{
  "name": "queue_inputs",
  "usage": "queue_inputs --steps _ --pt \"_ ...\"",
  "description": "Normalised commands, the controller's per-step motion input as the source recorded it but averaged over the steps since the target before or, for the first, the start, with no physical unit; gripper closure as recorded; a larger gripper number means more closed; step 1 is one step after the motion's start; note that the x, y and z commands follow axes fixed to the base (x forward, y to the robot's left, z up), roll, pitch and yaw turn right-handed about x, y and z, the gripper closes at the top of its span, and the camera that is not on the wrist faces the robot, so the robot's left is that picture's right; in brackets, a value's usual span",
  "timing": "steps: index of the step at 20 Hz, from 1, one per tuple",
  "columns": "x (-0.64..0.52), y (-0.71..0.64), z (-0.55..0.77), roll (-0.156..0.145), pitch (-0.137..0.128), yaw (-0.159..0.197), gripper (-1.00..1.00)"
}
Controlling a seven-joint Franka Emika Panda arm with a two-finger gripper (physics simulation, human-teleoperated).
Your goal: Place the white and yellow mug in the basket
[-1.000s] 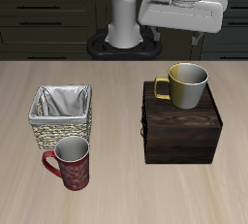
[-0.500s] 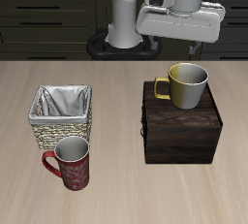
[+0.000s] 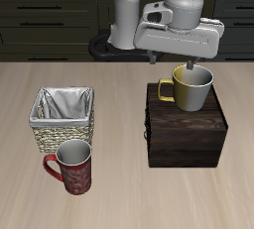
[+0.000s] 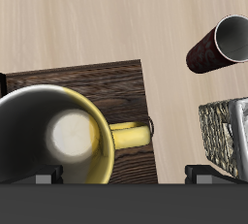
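The white and yellow mug stands upright on the dark brown wooden box, handle toward the basket side. It also shows in the wrist view, with its yellow handle and pale inside. My gripper is open and empty, just above the mug's rim. In the wrist view the gripper has its fingertips spread wide apart. The wicker basket with grey-white lining stands on the table beside the box, and its edge shows in the wrist view.
A dark red patterned mug stands in front of the basket, nearer the table's front edge; it also shows in the wrist view. The wooden box raises the yellow mug above the tabletop.
My gripper has come down and forward, from high above the table's back to just over the yellow mug. The mugs, box and basket have not moved.
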Motion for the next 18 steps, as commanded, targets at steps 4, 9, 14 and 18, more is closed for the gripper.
queue_inputs --steps 4,9,14,18 --pt "-0.03 -0.08 -0.26 0.017 0.033 0.001 -1.00" --pt "-0.05 -0.03 -0.39 0.061 0.049 0.003 -1.00" --pt "-0.06 -0.03 -0.30 0.025 0.042 -0.002 1.00" --pt "0.03 -0.08 -0.13 0.015 -0.005 0.011 1.00"
